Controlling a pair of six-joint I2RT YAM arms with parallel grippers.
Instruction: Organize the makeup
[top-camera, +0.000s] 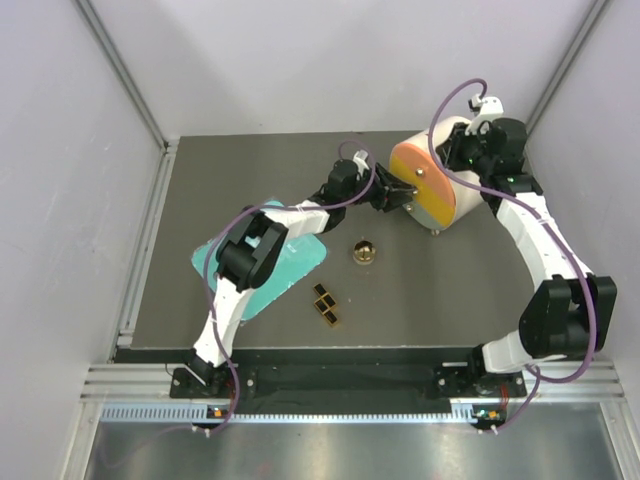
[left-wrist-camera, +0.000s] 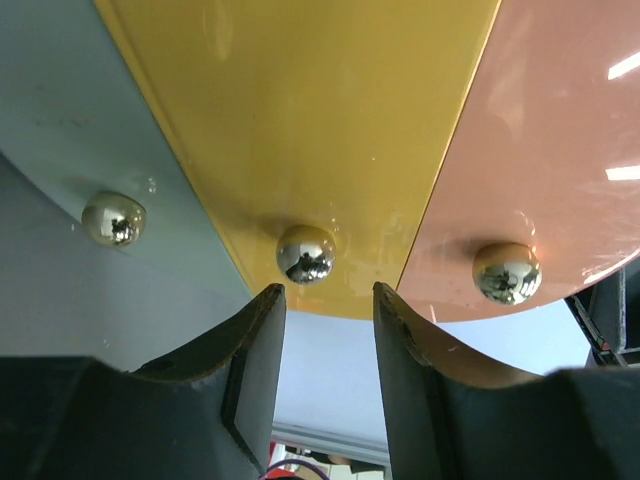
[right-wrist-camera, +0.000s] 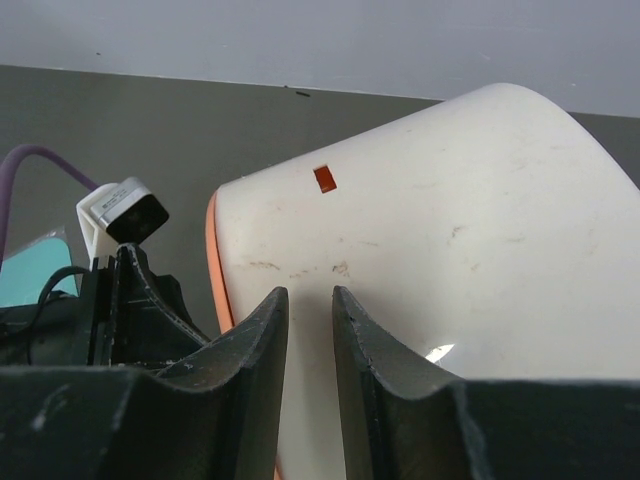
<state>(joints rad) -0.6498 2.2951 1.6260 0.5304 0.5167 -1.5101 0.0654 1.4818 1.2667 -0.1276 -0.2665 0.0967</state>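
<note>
The round gold-and-black compact lies on the dark mat in the middle. Small black palettes with gold pans lie in a short row nearer the front. The peach-pink tubes are out of view. My left gripper is open at the front face of the white drum. In the left wrist view its fingertips sit just below the middle silver knob of the yellow drawer, not closed on it. My right gripper is at the drum's back, jaws slightly apart and empty over the white shell.
A flat teal tray lies left of the compact, partly under the left arm. The drum face also has a grey panel and a peach-pink panel, each with a knob. White walls enclose the mat.
</note>
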